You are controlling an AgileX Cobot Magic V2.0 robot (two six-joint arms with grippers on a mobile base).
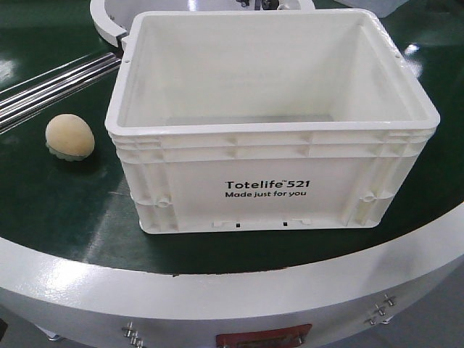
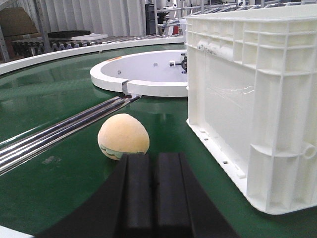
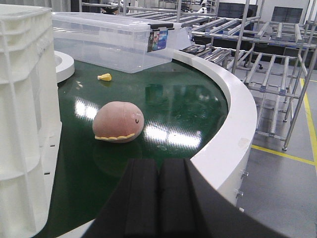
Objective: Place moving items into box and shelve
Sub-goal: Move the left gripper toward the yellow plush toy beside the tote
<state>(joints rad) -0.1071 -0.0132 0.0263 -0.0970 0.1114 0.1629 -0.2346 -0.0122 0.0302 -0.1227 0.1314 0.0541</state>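
The white box (image 1: 268, 185) marked "Totelife 521" stands on the green belt (image 1: 65, 210) and is empty inside. It also shows as a ribbed white wall (image 2: 247, 99) on the right of the left wrist view and at the left edge (image 3: 22, 99) of the right wrist view. A tan rounded plush (image 1: 70, 136) lies left of the box; just short of it, my left gripper (image 2: 153, 161) is shut and empty, the plush (image 2: 123, 136) ahead and slightly left. A pink plush (image 3: 118, 122) lies beyond my right gripper (image 3: 159, 166), which is shut and empty.
Steel rails (image 2: 54, 131) run across the belt at the left. A white inner ring (image 2: 143, 74) sits behind. A clear lidded bin (image 3: 111, 42) and a small yellow item (image 3: 104, 77) lie far back. The white outer rim (image 3: 233, 124) borders the belt; metal racks (image 3: 267, 49) stand beyond.
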